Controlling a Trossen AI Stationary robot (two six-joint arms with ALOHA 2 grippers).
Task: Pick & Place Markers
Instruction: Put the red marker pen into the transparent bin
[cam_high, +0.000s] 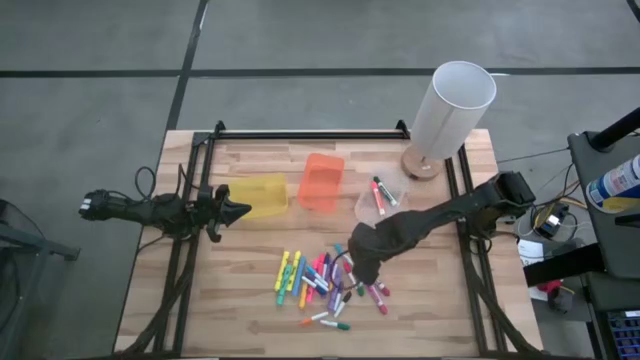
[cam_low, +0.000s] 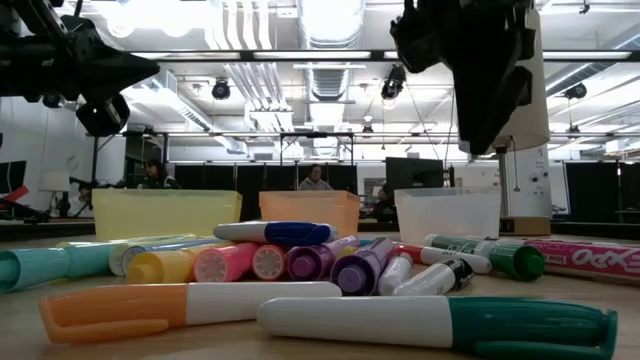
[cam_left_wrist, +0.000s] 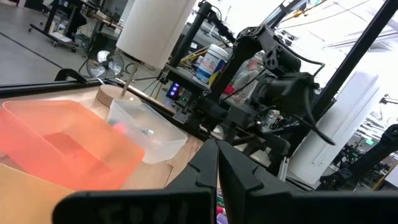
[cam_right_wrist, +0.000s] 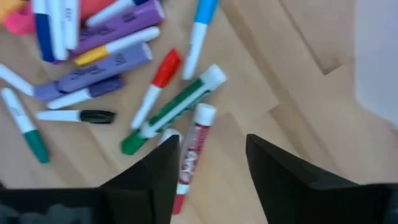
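Right gripper spread open, empty, hanging over red marker at edge of marker pile, near clear bin. Risks catching touching green marker too. Left gripper shut, empty, beside yellow bin.

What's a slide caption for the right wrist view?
Right pincer, open, poised above a red marker at the edge of the scattered marker pile on the wooden table.
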